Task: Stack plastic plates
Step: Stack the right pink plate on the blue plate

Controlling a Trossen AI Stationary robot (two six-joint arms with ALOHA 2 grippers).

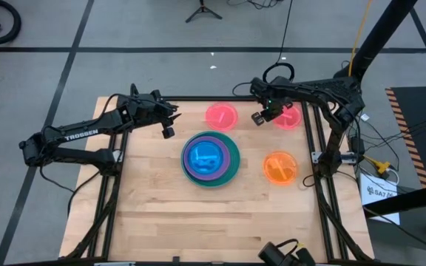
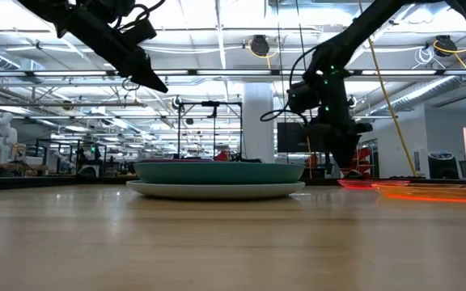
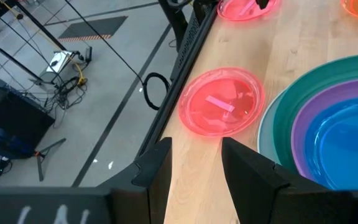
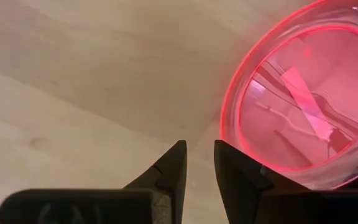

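Note:
A stack of plates (image 1: 211, 159) sits mid-table: a small blue plate on purple, on teal (image 3: 284, 109), with a pale plate at the bottom (image 2: 217, 191). Two pink plates lie flat near the far edge, one at the middle (image 1: 221, 116) (image 3: 221, 102) and one to the right (image 1: 288, 117) (image 4: 303, 118). An orange plate (image 1: 280, 168) (image 2: 435, 191) lies right of the stack. My left gripper (image 1: 167, 129) (image 3: 196, 168) hovers open, high above the table, left of the stack. My right gripper (image 1: 259, 117) (image 4: 199, 165) is low beside the right pink plate's left rim, its fingers a narrow gap apart, touching nothing.
A black metal frame runs along the table's left, far and right edges (image 1: 313, 148). Bare wood lies on the near half of the table (image 1: 213, 222). Cables and a stand are on the floor beyond the table (image 3: 61, 59).

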